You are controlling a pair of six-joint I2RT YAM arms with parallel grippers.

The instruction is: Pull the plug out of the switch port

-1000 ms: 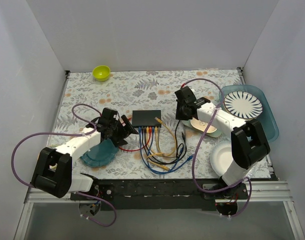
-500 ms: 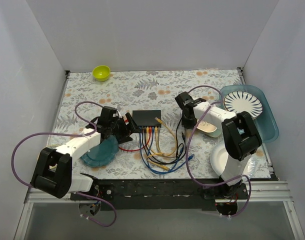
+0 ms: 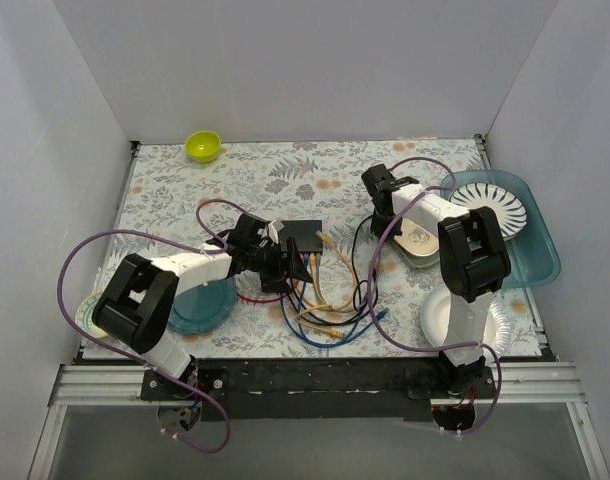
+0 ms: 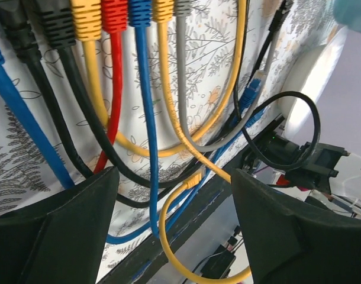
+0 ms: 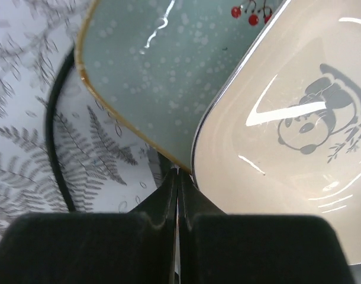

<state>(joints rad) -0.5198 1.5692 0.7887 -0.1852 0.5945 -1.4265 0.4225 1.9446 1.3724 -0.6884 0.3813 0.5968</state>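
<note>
Loose patch cables coil nearest the table's front edge. Over them the left gripper hangs with jaws wide, holding nothing, facing the coloured plugs, apparently all seated in the switch at mid-table. Farther right, the right gripper is pinched closed beside a panda dish.

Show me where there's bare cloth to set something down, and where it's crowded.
Widest bare cloth: the far strip between the green bowl and the blue tray, behind the switch. A smaller patch lies at the left edge, nearer than the bowl. Crowded: the cable tangle in front of the switch, and the right side, with the white plate by the tray.
</note>
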